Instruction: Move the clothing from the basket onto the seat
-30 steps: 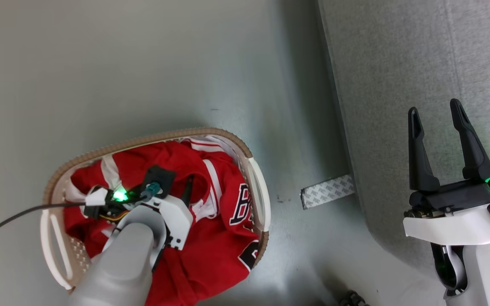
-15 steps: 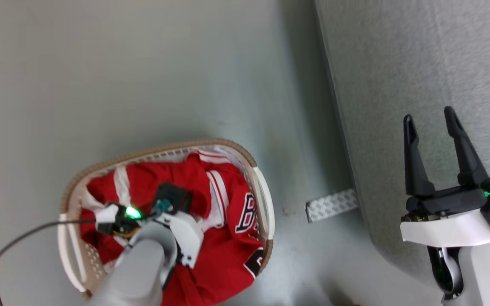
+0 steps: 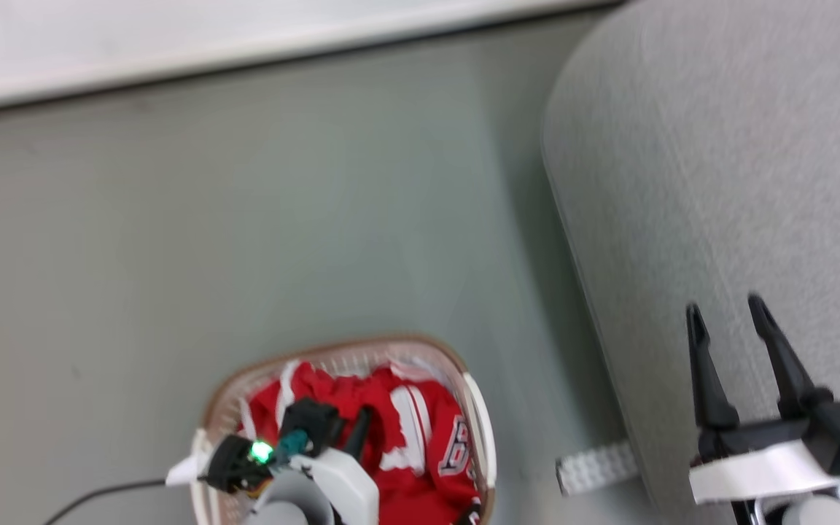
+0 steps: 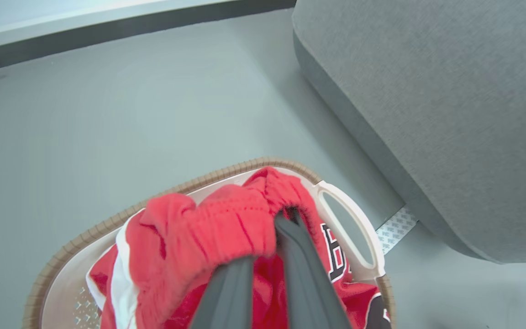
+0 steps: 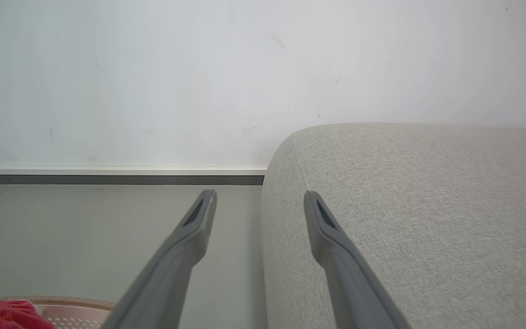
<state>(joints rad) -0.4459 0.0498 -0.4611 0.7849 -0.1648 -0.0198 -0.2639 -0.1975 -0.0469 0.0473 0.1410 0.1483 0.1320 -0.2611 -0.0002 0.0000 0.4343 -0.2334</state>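
Note:
The basket [image 3: 362, 343] stands on the grey floor, white with a brown rim, holding red clothing [image 3: 420, 430] with white stripes and black-and-white lettering. My left gripper [image 3: 354, 437] is rising above it. In the left wrist view this gripper [image 4: 286, 214] is shut on a bunched red garment [image 4: 208, 228], pulled up above the basket rim [image 4: 107, 226]. The seat [image 3: 719, 146], a large grey sofa, lies to the right. My right gripper [image 3: 725, 306] hovers open and holds nothing, over the seat's left edge [image 5: 404, 205].
A white patterned strip [image 3: 595, 467] lies on the floor between basket and seat. A black cable [image 3: 99, 496] trails left from my left wrist. A white wall with a dark baseboard [image 3: 245, 44] runs along the far side of the grey floor [image 3: 245, 219].
The left gripper has shut on the red garment and drawn it upward. The head camera has tilted up, so basket and right gripper sit lower in the picture and the wall shows.

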